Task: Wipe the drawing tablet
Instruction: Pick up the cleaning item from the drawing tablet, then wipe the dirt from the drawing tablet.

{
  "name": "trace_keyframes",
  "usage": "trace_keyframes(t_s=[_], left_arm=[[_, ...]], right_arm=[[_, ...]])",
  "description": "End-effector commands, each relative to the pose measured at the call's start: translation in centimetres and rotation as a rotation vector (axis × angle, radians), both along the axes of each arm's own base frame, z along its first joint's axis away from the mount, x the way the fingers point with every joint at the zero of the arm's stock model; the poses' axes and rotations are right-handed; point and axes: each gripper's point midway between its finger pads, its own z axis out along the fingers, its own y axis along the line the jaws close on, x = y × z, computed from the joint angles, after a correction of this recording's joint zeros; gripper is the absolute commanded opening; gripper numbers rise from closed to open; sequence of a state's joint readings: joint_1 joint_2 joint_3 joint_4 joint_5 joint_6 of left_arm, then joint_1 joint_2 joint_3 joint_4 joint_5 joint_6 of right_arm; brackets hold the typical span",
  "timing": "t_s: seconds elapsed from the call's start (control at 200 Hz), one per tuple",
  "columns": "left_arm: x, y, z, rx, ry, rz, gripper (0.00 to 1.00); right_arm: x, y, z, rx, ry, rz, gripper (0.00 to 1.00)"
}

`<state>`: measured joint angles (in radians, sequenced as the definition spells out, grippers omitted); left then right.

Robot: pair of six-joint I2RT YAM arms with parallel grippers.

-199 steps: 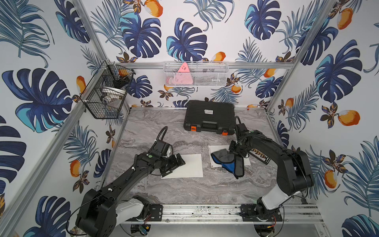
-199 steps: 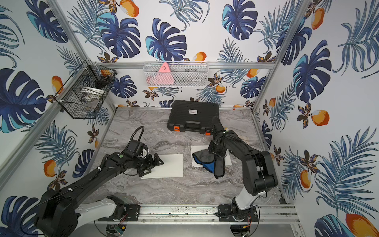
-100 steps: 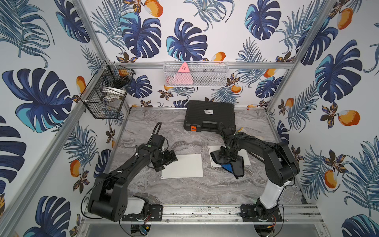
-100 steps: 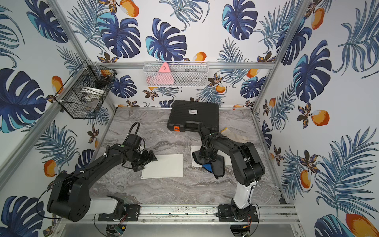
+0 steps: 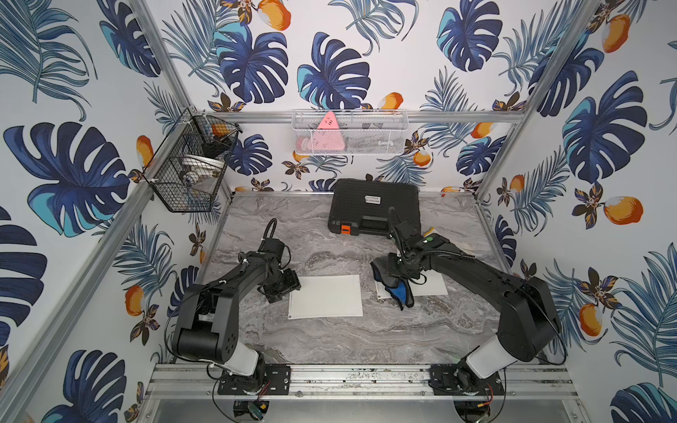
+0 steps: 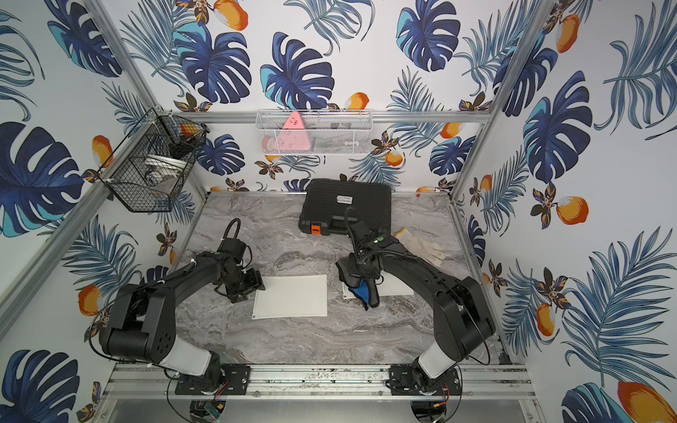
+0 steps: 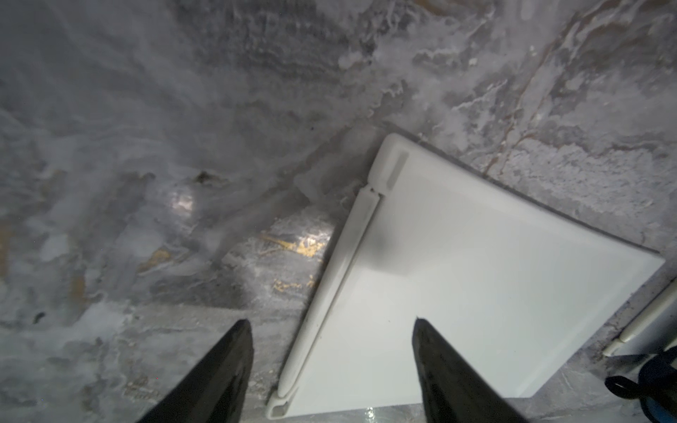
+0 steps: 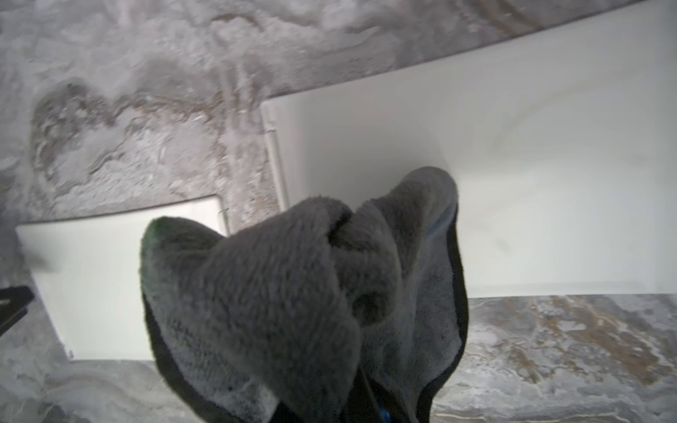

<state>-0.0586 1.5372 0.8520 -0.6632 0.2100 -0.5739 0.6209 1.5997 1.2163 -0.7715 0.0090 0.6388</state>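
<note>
The left gripper [image 7: 329,322] holds its jaws apart. One black finger [image 7: 219,366] is over marble and the other over the drawing tablet [image 7: 476,274], with the tablet's ridged short edge running between them. The right gripper [image 5: 397,271] is clamped on a bunched cloth [image 8: 274,293], fleecy grey with a blue side, which hangs over a second white panel [image 8: 549,183] just beside the tablet. The tablet is a thin, smooth white rectangle with rounded corners, lying flat at mid-table. The tabletop [image 5: 329,340] is grey veined marble. A ribbed black case [image 5: 373,205] sits at the back, with a pale work glove [image 6: 421,245] near it. The walls carry leaf-and-fruit wallpaper, a black wire basket [image 5: 190,164] and a white mesh shelf [image 5: 350,133].
</note>
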Motion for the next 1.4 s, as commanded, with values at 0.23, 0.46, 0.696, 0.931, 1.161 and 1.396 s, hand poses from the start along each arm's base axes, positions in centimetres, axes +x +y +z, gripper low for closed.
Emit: trace_keyframes(t_s=[0.23,0.46,0.696,0.931,1.161,1.396], left_arm=[[-1.3,0.5,-2.3,0.031,0.051,-0.04,0.39],[-2.7,0.5,-3.2,0.023,0.083,-0.002,0.32],[-3.6,-0.2,-3.8,-0.022,0.099,0.032,0.28],[-4.4,0.2,-4.1,0.0,0.124,0.069,0.25],[-5.1,1.2,-4.9,0.053,0.149,0.095,0.23],[-5.2,1.0,-5.2,0.041,0.154,0.094,0.2]], right_arm=[[-1.5,10.9,-3.0,0.126,0.092,0.134,0.0],[-1.0,14.6,-7.1,0.107,0.173,0.163,0.0],[-2.0,22.1,-8.4,0.201,0.221,0.259,0.0],[-0.8,23.7,-8.7,0.25,0.234,0.234,0.0],[1.1,14.2,-8.7,0.164,0.26,0.099,0.0],[1.3,12.8,-8.0,0.149,0.238,0.104,0.0]])
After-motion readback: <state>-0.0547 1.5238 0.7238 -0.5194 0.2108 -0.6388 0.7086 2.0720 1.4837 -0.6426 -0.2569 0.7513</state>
